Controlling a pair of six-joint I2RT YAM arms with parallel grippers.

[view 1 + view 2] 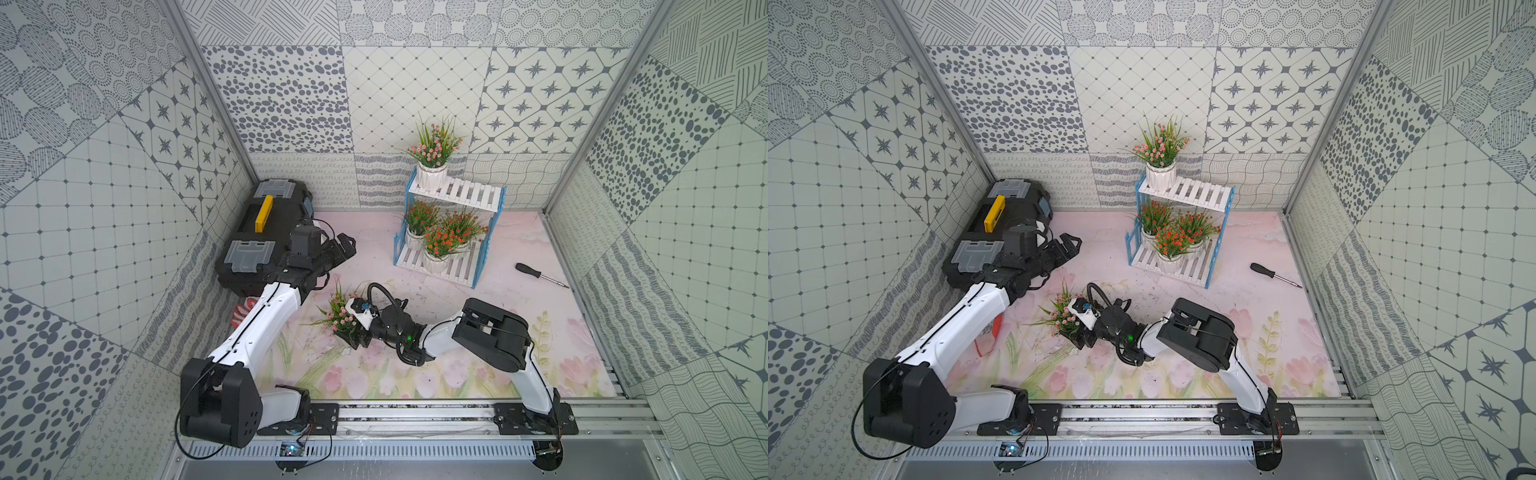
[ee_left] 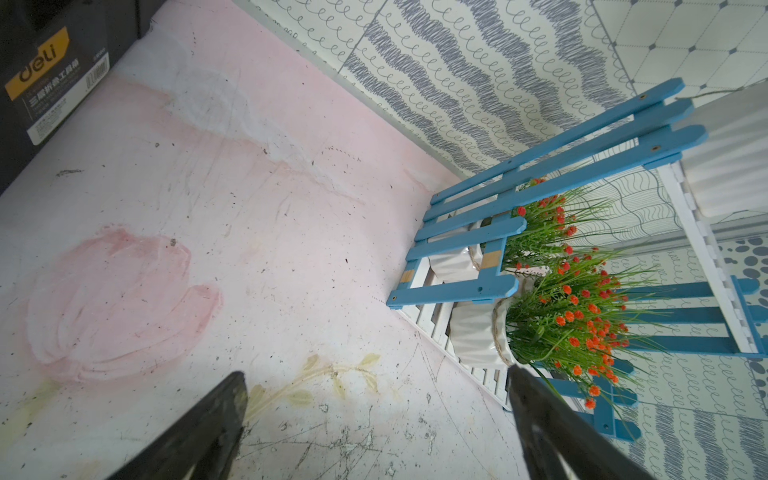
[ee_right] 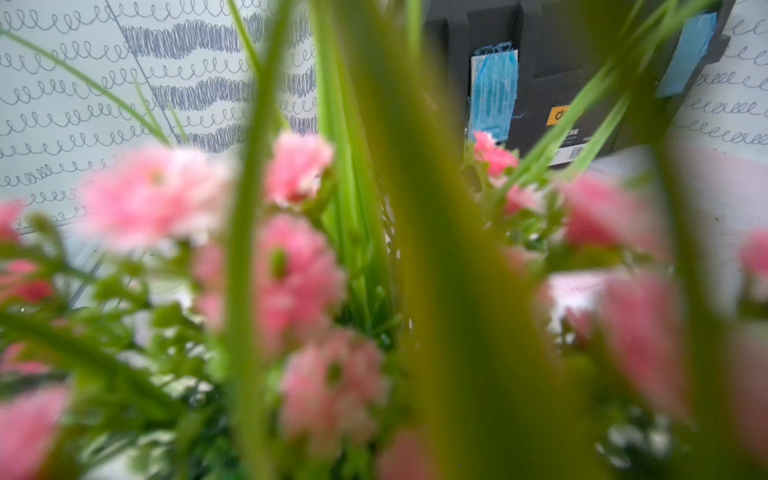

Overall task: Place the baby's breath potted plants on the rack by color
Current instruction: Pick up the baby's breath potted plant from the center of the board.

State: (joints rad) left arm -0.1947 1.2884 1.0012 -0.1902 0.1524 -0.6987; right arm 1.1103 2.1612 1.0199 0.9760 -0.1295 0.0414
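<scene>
A pink baby's breath plant (image 1: pixel 341 312) stands on the mat left of centre, its pot hidden under leaves. My right gripper (image 1: pixel 349 333) reaches in low at its base, and the foliage hides how its jaws stand. Blurred pink flowers (image 3: pixel 299 270) fill the right wrist view. The rack (image 1: pixel 469 193) stands at the back. Its upper tier holds another pink plant (image 1: pixel 432 164). Three orange-red plants (image 1: pixel 438 247) crowd the lower tier. My left gripper (image 1: pixel 340 249) hovers open and empty by the toolbox, with its fingers (image 2: pixel 232 395) wide apart over bare mat.
A black toolbox (image 1: pixel 266 232) with a yellow handle sits at the back left, against the left arm. A black-handled screwdriver (image 1: pixel 540 274) lies right of the rack. A red and white item (image 1: pixel 988 336) lies beneath the left arm. Patterned walls close three sides.
</scene>
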